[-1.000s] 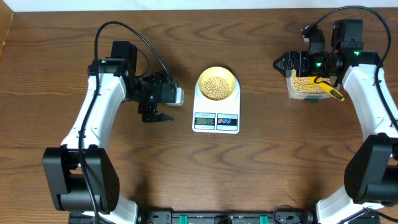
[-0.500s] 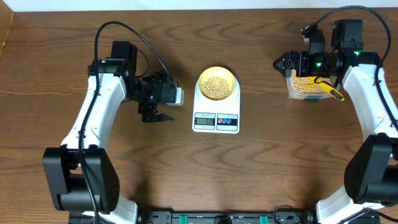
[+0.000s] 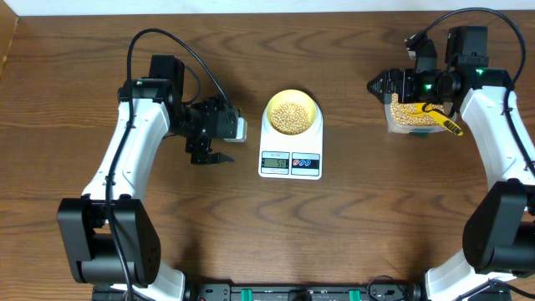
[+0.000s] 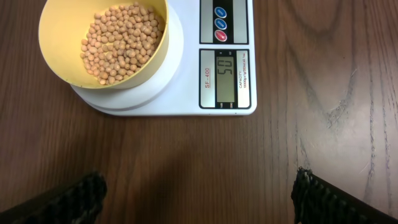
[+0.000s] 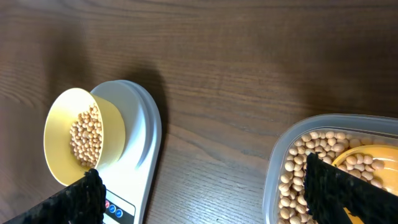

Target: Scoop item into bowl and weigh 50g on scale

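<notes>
Beans [image 4: 118, 40]: small, round, tan, matte, heaped in bowl [image 4: 62, 28]. Bowl smooth, pale yellow, seated on scale [image 4: 180, 74], flat white plastic. We read display [image 4: 226, 78] at about target. We judge weighing complete; next move calls only for clean retreat. We find left gripper [image 3: 211, 158] spread, empty, beside scale. We find right gripper [image 3: 383, 84] spread, empty, over clear container [image 5: 277, 168], yellow scoop [image 5: 367, 155] lying inside.

Robot lab workbench: left arm [image 3: 125, 163], right arm [image 3: 504, 138] mounted along wood-grain table [image 3: 376, 238] edge
</notes>
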Robot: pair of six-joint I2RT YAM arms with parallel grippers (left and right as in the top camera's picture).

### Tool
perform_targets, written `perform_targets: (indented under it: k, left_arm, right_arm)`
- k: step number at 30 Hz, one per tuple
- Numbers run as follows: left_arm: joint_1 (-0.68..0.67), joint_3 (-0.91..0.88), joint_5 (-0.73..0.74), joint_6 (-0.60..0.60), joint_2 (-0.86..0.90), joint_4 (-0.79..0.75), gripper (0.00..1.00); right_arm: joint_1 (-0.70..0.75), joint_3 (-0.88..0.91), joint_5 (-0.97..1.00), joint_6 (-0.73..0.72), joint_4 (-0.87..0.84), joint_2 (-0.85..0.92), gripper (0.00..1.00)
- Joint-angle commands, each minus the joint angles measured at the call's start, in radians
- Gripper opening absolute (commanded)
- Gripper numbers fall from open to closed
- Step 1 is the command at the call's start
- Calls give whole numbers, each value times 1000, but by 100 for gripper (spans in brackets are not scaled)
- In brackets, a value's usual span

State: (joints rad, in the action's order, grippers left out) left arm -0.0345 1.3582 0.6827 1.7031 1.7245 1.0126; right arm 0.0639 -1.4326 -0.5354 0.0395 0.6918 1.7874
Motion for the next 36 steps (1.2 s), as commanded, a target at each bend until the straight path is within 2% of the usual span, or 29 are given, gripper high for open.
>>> perform_targets:
  k: [1,13,24,36]
  left_arm:
    - [-2,1,16,13,0,2,98]
    - [-2,1,16,14,0,2,97]
    - [-2,1,16,13,0,2,98]
    - [-2,1,16,13,0,2,98]
  right_arm:
    - [-5,-18,-16,2,0,-20,99]
    - [-7,-12,20,2,1,-74,99]
    - [-11,-12,77,2,0,-407,99]
    - [-11,-12,102,3,45,-643,99]
